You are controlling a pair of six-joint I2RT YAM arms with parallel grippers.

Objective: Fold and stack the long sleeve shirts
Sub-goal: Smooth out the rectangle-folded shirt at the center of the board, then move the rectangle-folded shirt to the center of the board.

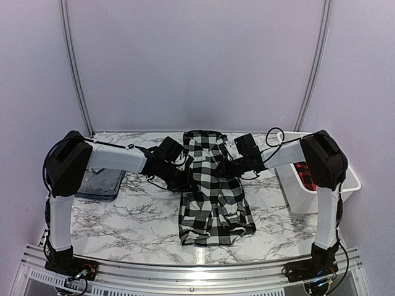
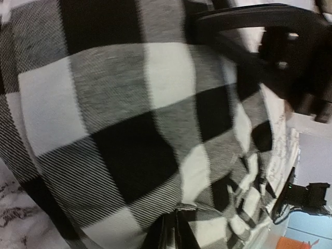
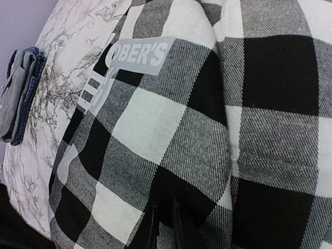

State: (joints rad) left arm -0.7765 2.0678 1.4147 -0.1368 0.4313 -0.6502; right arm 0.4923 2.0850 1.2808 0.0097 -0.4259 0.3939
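Marbled worktop (image 1: 123, 216), three things on it.
At centre a checked shirt (image 1: 211, 197), a folded grey shirt (image 1: 102, 183) left, a white bin (image 1: 295, 188) right.

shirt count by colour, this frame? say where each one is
Black-and-white checked shirt: 1, mid-table
Grey shirt: 1, folded, left side; the blue edge under it may be another, cannot tell
Red-and-black checked shirt: 1, in the white bin
Total: 3

Robotics lab test cell, shown by plain pale enclosure walls (image 1: 197, 61), marble-patterned table (image 1: 123, 222), and aluminium rail (image 1: 185, 272) mounting left arm (image 1: 114, 159) and right arm (image 1: 327, 213).
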